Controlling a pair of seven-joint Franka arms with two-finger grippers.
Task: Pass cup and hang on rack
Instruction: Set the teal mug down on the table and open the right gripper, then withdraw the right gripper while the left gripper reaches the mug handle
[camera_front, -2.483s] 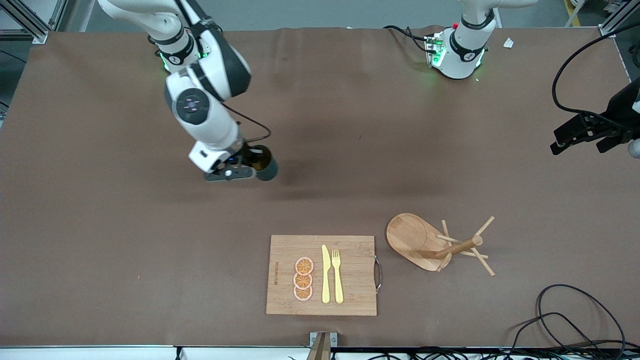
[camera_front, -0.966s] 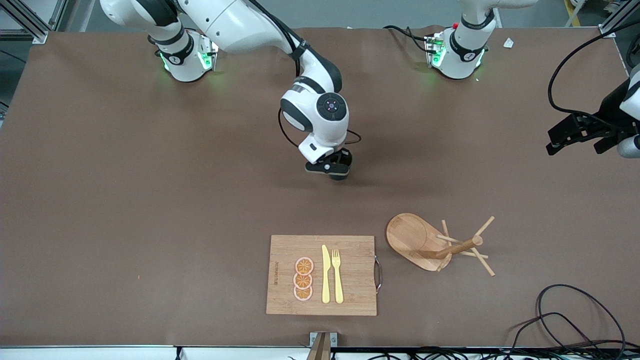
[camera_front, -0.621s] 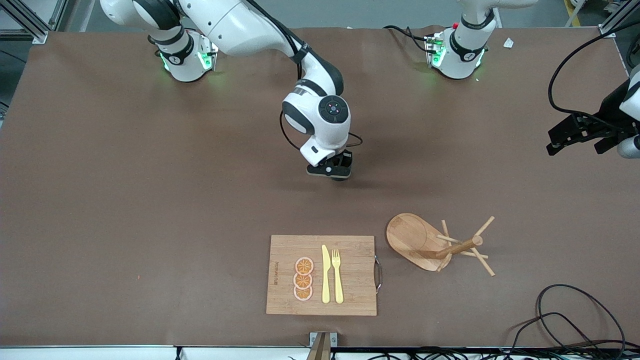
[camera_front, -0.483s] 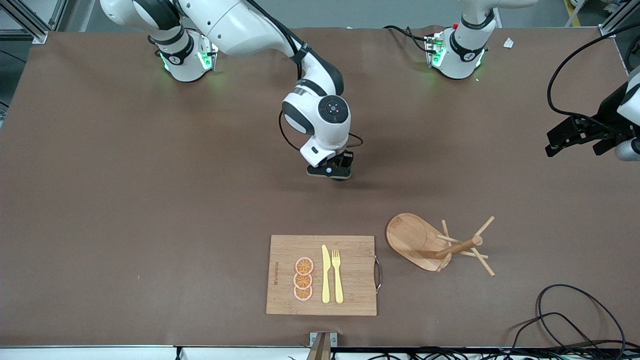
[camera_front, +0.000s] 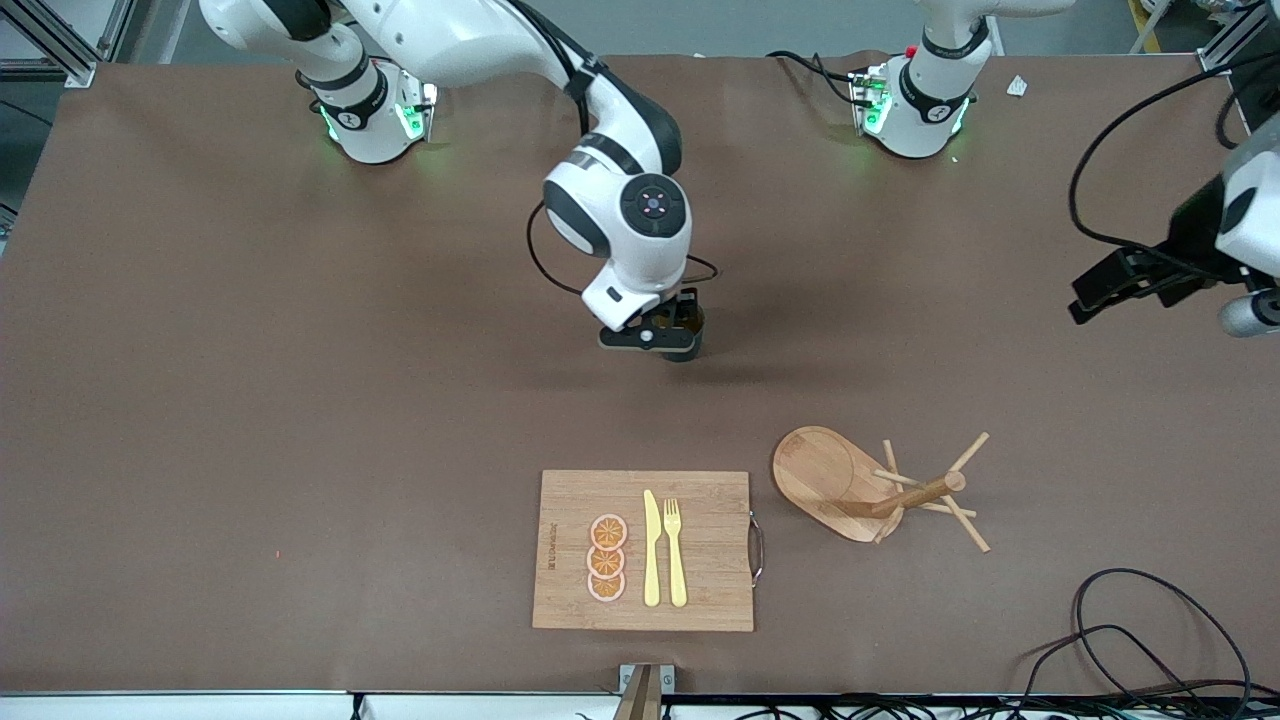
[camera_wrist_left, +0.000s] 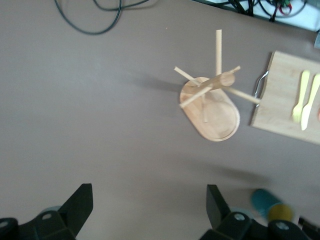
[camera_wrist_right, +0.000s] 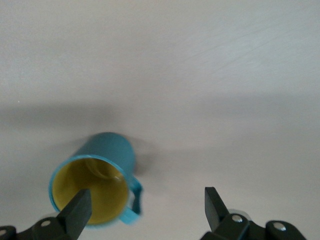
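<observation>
The teal cup (camera_wrist_right: 102, 172) stands upright on the brown table near its middle, yellow inside showing and loop handle (camera_wrist_right: 134, 200) out to one side. My right gripper (camera_front: 655, 340) hangs just over it, open and empty (camera_wrist_right: 145, 205), with one finger above the rim and the handle between the fingers. In the front view the gripper hides most of the cup. The cup also shows in the left wrist view (camera_wrist_left: 265, 201). The wooden rack (camera_front: 840, 482) stands nearer the front camera, toward the left arm's end. My left gripper (camera_front: 1100, 293) is open and empty (camera_wrist_left: 150, 200) in the air at the left arm's end.
A wooden cutting board (camera_front: 700, 500) with metal handle, a yellow knife and fork and orange slices lies beside the rack at the front edge. Black cables (camera_front: 1150, 640) loop on the table's front corner at the left arm's end.
My right arm carried the cup from the right arm's end to the table's middle, let it go there and lifted slightly. My left gripper drifted a little toward the middle.
</observation>
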